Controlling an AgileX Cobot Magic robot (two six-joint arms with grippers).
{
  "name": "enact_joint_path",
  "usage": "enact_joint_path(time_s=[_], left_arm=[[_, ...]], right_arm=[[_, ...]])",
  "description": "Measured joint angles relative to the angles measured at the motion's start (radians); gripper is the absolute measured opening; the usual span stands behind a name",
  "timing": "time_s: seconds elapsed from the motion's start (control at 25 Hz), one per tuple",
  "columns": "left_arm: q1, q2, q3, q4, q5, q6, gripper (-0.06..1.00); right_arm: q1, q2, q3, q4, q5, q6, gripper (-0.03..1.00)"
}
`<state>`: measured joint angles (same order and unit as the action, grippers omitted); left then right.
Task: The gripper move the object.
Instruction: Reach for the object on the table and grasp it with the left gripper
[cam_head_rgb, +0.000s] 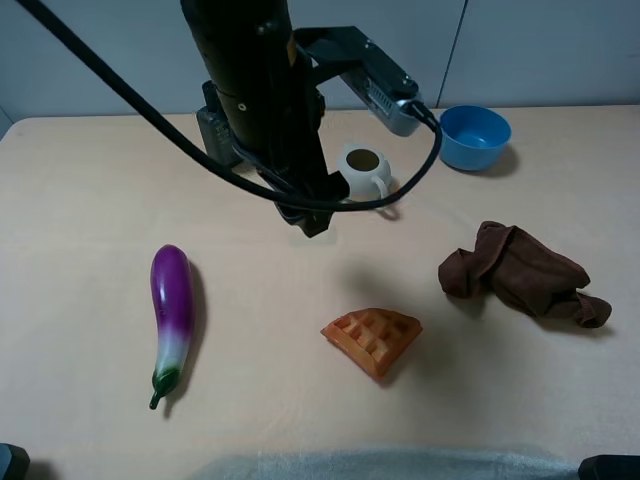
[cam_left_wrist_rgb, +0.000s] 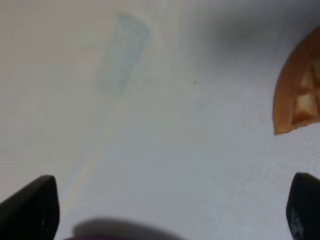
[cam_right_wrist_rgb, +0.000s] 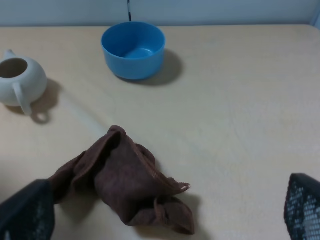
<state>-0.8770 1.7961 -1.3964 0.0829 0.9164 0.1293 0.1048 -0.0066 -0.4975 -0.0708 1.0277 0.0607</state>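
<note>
Left wrist: left pincer (cam_left_wrist_rgb: 167, 207) wide apart, empty; waffle wedge (cam_left_wrist_rgb: 300, 90) nr one side, no contact.

Matt, smooth beige worktop (cam_head_rgb: 80, 200). Glossy purple plastic-looking eggplant (cam_head_rgb: 171, 295). Matt orange-brown waffle wedge (cam_head_rgb: 372, 338), ridged grid. Soft, crumpled brown cloth (cam_head_rgb: 520, 272). Smooth blue plastic bowl (cam_head_rgb: 475, 135). Smooth cream jug (cam_head_rgb: 363, 168).

left arm (cam_head_rgb: 262, 100) drops in from the far side over the middle, black cables (cam_head_rgb: 120, 90) looping off it, with the left gripper (cam_head_rgb: 312, 220) pointing down. its jaws are spread wide, nothing between them. right gripper (cam_right_wrist_rgb: 165, 212) is wide apart too and empty, only its fingertips (cam_right_wrist_rgb: 25, 212) showing.
</note>
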Motion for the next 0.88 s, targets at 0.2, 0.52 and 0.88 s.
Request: enact_joint_path(time_s=[0.2, 0.52, 0.88], left_arm=[[-0.041, 0.049, -0.002, 0.001, -0.039, 0.001, 0.91], [-0.076, 0.092, -0.007, -0.022, -0.070, 0.003, 0.97], [-0.089, 0.156, -0.049, -0.114, -0.063, 0.050, 0.98]], right_arm=[[0.000, 0.000, 0.000, 0.000, 0.000, 0.000, 0.69], [0.000, 0.000, 0.000, 0.000, 0.000, 0.000, 0.69], [0.000, 0.000, 0.000, 0.004, 0.000, 0.000, 0.69]])
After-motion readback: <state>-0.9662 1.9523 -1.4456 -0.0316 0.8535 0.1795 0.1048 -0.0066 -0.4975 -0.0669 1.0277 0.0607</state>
